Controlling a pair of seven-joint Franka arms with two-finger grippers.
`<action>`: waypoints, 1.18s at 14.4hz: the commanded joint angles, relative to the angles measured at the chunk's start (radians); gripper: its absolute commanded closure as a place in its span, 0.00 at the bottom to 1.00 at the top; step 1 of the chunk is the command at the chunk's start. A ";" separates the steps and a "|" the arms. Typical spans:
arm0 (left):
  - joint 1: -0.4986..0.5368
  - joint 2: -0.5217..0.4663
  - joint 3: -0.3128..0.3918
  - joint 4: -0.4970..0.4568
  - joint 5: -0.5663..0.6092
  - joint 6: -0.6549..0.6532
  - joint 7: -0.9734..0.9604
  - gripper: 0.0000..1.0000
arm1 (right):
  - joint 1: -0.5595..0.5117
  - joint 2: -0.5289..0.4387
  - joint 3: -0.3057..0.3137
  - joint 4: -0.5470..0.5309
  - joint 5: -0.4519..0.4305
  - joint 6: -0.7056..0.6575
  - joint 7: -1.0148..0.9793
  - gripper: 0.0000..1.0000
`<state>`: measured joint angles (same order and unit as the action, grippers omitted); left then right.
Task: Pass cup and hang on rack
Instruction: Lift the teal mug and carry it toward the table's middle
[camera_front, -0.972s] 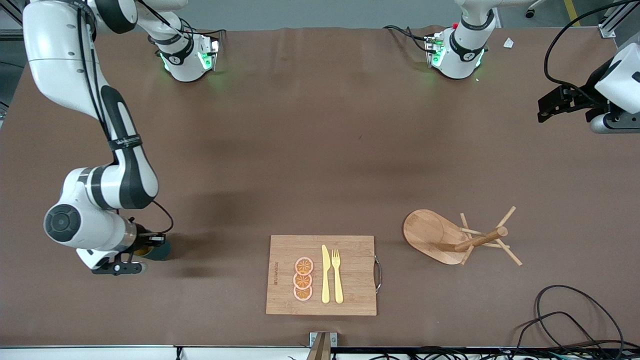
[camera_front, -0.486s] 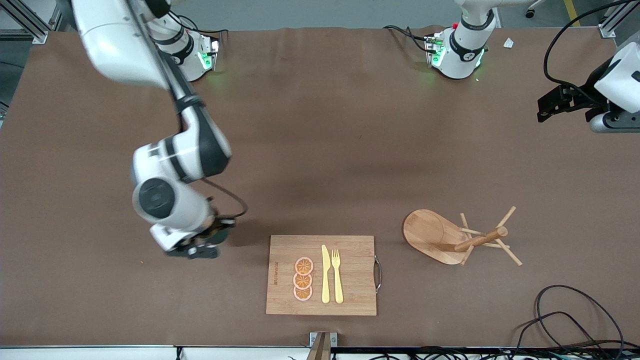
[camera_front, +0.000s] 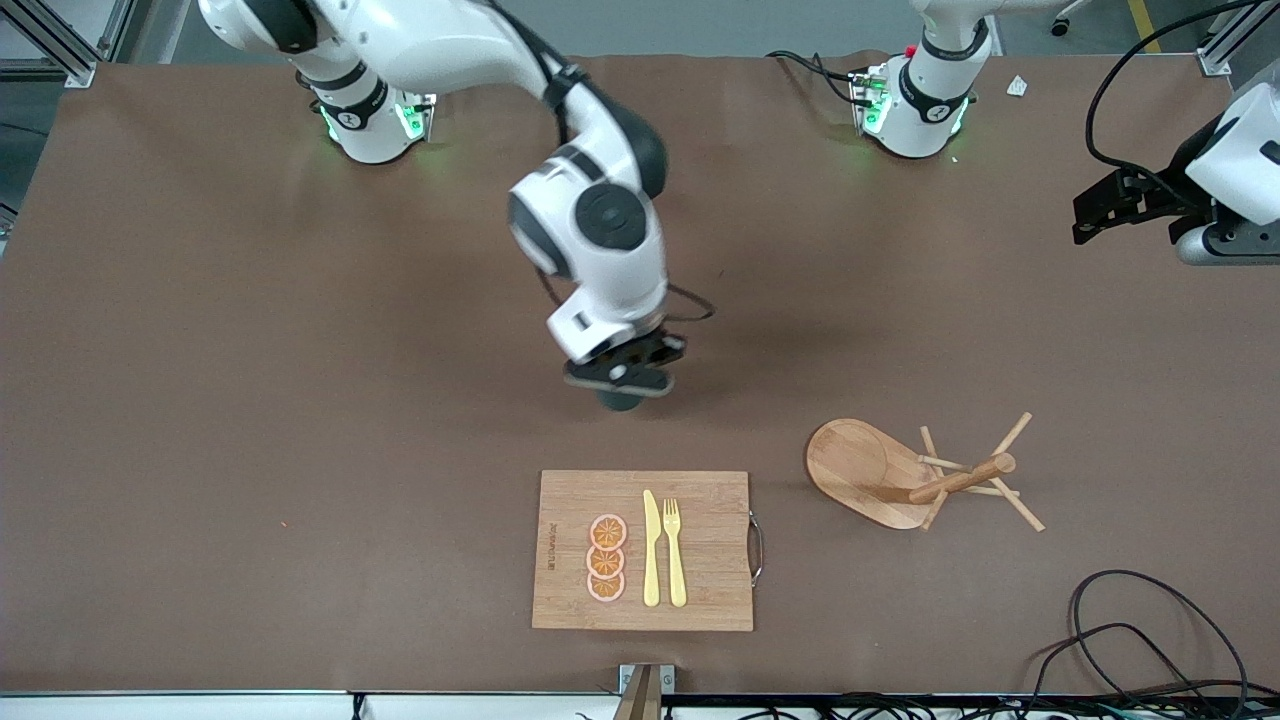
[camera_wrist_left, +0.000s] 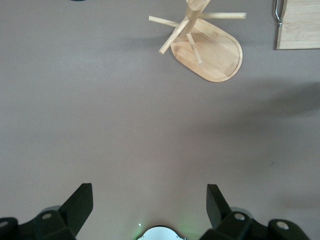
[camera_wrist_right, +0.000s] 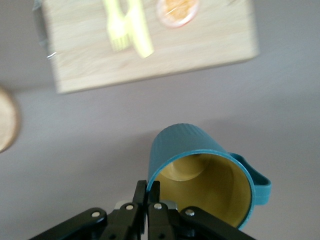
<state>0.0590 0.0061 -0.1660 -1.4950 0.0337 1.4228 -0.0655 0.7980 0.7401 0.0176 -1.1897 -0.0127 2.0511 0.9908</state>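
The dark teal cup (camera_wrist_right: 200, 170) with a yellowish inside hangs from my right gripper (camera_wrist_right: 148, 189), which is shut on its rim, one finger inside and one outside. In the front view only the cup's dark bottom (camera_front: 620, 402) shows under the right gripper (camera_front: 622, 380), over the middle of the table. The wooden rack (camera_front: 900, 475) stands toward the left arm's end of the table, its pegs bare; the left wrist view shows the rack (camera_wrist_left: 210, 47) too. My left gripper (camera_wrist_left: 148, 202) is open and holds nothing, and the left gripper (camera_front: 1085, 218) waits over the table's edge at that arm's end.
A bamboo cutting board (camera_front: 700, 560) with orange slices (camera_front: 606, 558), a yellow knife (camera_front: 651, 550) and a fork (camera_front: 674, 550) lies near the front edge. The same cutting board (camera_wrist_right: 150, 55) lies in front of the held cup. Black cables (camera_front: 1130, 640) coil at the front corner.
My right arm has swung from its own end of the table to the middle, carrying the cup up off the table. The left arm has not moved.
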 joint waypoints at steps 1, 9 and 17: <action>0.002 -0.006 -0.007 0.004 0.000 -0.001 -0.002 0.00 | 0.081 0.060 -0.018 0.018 -0.007 0.094 0.113 0.99; -0.079 0.021 -0.007 0.010 0.012 0.005 -0.121 0.00 | 0.116 0.188 -0.016 0.121 -0.006 0.142 0.293 0.94; -0.129 0.069 -0.009 0.013 0.005 0.004 -0.230 0.00 | -0.017 0.125 -0.005 0.121 0.045 0.100 0.275 0.08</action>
<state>-0.0599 0.0603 -0.1732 -1.4953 0.0338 1.4266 -0.2826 0.8399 0.9131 -0.0067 -1.0604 0.0140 2.1841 1.2802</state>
